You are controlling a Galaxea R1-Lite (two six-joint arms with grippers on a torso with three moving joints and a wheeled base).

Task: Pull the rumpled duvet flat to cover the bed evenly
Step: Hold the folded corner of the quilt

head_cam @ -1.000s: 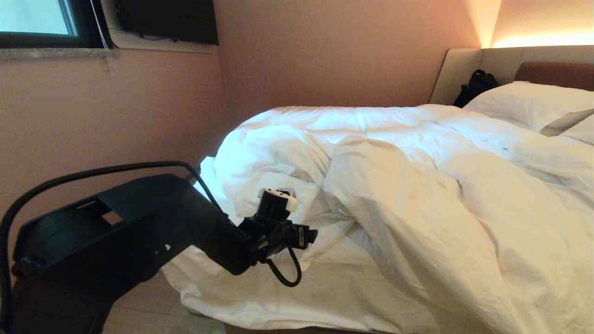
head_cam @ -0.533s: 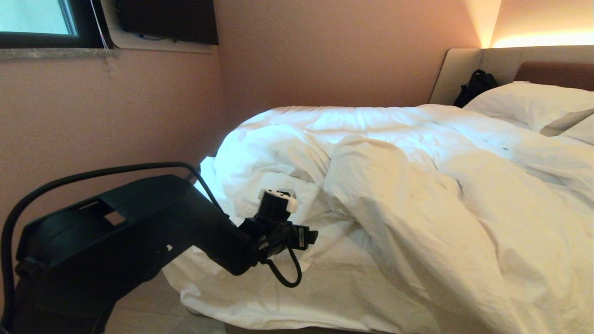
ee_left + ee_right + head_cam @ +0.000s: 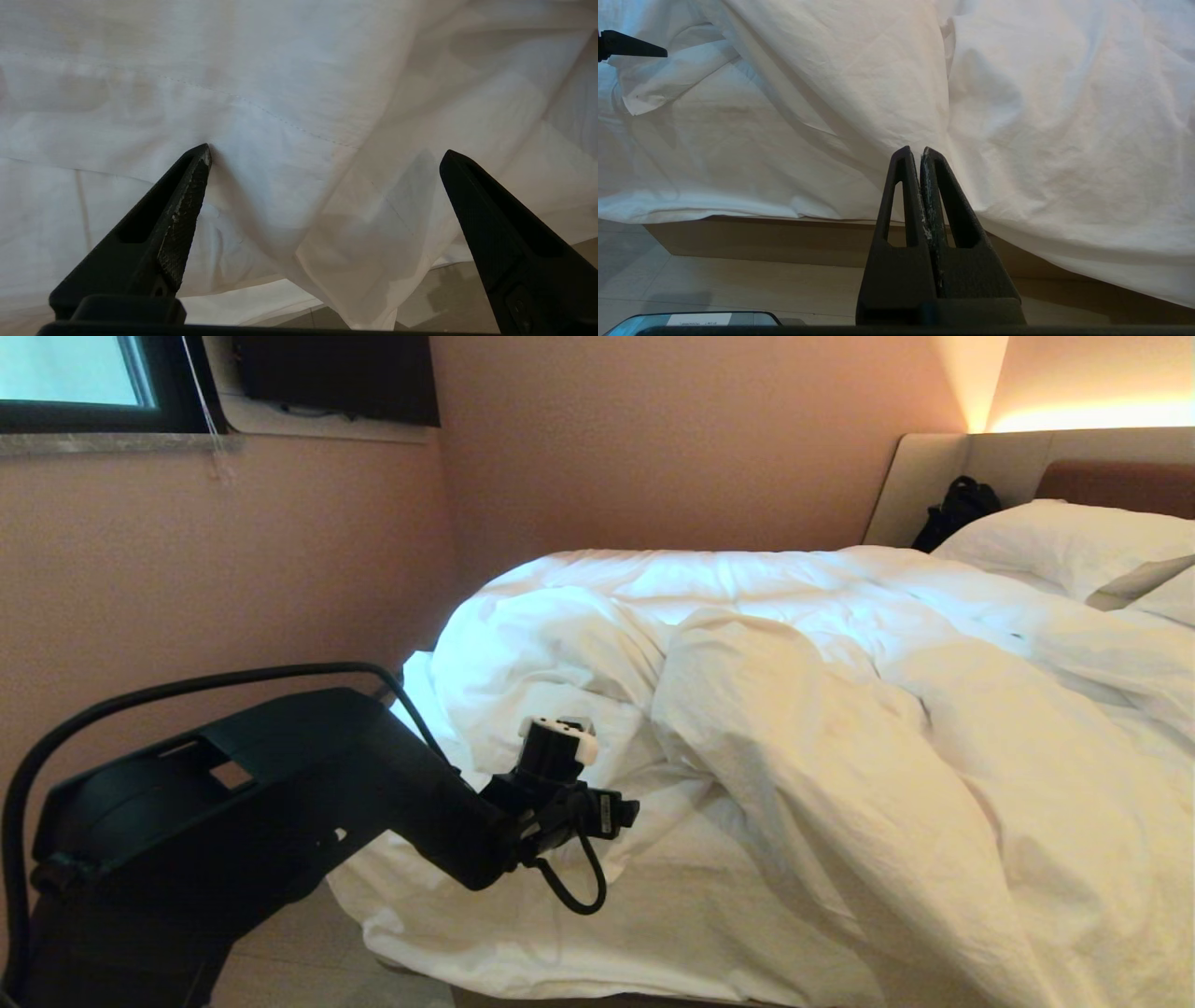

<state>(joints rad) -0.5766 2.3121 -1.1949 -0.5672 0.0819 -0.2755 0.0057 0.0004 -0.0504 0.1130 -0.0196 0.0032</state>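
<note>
Operator: Reporting the position of the duvet (image 3: 840, 709) first, please.

Technician: The duvet lies bunched on the bed (image 3: 752, 242). It is heaped in thick folds along the middle and the near side. Its near edge hangs over the bed's side, above the tan wooden base. At the foot end, a flatter stretch of white fabric lies exposed below the heap.

Operator: State of the left gripper (image 3: 324, 156)?

Technician: The left arm reaches from the lower left to the foot-end corner of the bed. Its fingers (image 3: 187, 196) stand wide apart. One fingertip presses a dent into the white fabric. The other sits clear, and nothing is held between them.

Operator: And the right gripper (image 3: 920, 151)?

Technician: It is outside the head view. Its own wrist view shows the fingers pressed together with nothing between them. It points at the hanging near edge of the duvet, low by the floor (image 3: 738, 284).

Operator: Other items?

Technician: Two pillows (image 3: 1074, 546) lie at the headboard (image 3: 1111, 485). A dark object (image 3: 957, 509) rests beside them; it cannot be identified.
</note>
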